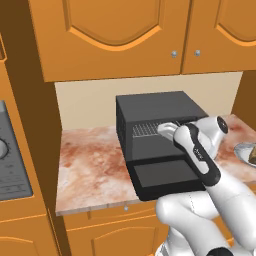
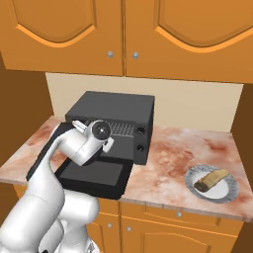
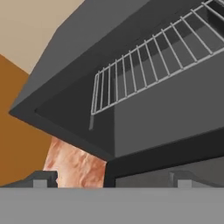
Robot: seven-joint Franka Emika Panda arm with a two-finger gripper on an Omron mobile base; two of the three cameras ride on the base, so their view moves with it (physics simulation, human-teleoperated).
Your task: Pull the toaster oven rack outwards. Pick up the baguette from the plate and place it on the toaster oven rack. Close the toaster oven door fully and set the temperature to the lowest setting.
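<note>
Claw (image 3: 111, 183) fingers stood wide apart at the bottom of the hand view, holding nothing, aimed into the oven (image 1: 150, 107) mouth. In the left base view the worktop (image 1: 90, 170) filled the lower left, with the oven at centre and its door (image 1: 167, 180) dropped flat toward the camera. The rack (image 3: 148, 65) sat inside the cavity, its front edge crossing the upper middle of the hand view. At the lower right of the right base view the baguette (image 2: 211, 179) lay on the plate (image 2: 225, 195), well apart from the oven. The rack wire looked thin: if the claw closed above or below it, the fingers would probably miss it. Reaching in too low could have knocked the open door.
</note>
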